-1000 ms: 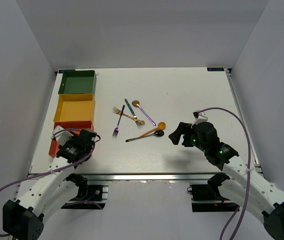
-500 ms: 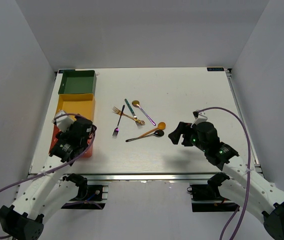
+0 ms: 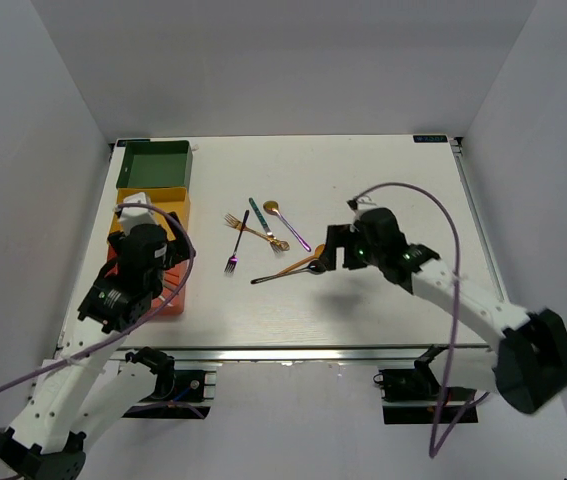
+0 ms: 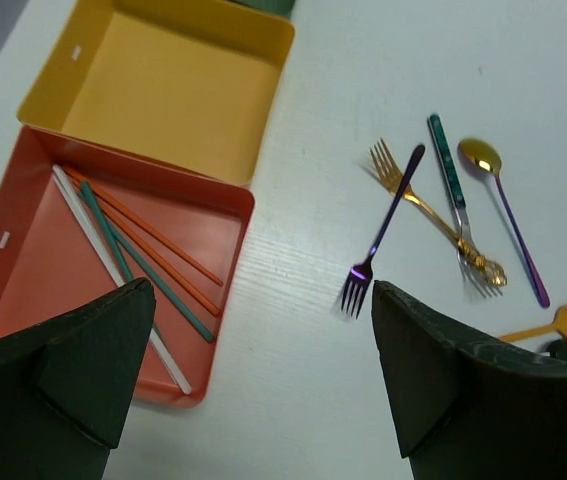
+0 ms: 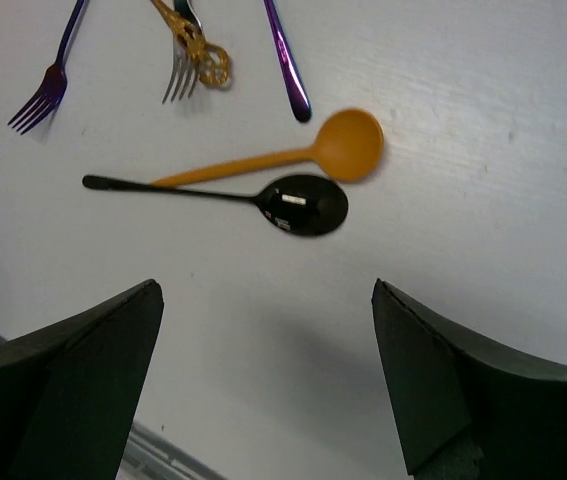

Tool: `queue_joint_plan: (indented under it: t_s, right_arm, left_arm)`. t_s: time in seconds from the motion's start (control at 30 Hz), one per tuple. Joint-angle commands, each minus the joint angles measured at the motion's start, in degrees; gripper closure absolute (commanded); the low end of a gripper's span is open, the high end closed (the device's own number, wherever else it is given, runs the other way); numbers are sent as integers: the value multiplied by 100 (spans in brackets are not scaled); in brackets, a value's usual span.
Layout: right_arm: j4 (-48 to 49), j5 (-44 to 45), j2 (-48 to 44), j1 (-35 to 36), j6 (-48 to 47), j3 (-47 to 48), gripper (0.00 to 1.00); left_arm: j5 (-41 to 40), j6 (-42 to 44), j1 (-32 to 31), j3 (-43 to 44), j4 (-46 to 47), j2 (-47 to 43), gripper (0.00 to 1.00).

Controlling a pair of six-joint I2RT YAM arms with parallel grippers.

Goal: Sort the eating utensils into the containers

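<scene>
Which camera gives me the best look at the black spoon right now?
The right wrist view: the black spoon fills mid-frame, whole from handle tip to bowl, beside the orange spoon. The top view shows it small, its bowl at the right tool. The left wrist view catches only a dark sliver at the frame edge.

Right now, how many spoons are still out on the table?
3: the orange spoon and black spoon side by side near the right end effector, and the gold-bowled purple spoon beside the forks. None seem hidden.

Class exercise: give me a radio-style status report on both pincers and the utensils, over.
Both pincers open, empty. Right pincer above black spoon and orange spoon. Chopsticks in orange-red tray; yellow tray empty. Nothing in the way.
</scene>
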Motion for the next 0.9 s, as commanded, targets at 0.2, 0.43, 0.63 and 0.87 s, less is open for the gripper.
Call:
queue_joint_plan:
  t_s: [0.2, 0.43, 0.63, 0.87]
  right_arm:
    - [18, 124, 3089, 208, -1568, 2709, 26]
    - [-701, 27, 4980, 313, -2139, 4644, 41]
    - [-1002, 405, 5922, 375, -2254, 5368, 57]
    - [-976, 528, 6038, 375, -2422, 5440, 100]
  left_arm:
    - [-541, 114, -12, -606, 442, -607, 2]
    - [-374, 140, -4, -598, 442, -396, 2]
    - [-269, 167, -4, -615, 469, -361, 2]
    - [-172, 210, -4, -589, 504, -282, 2]
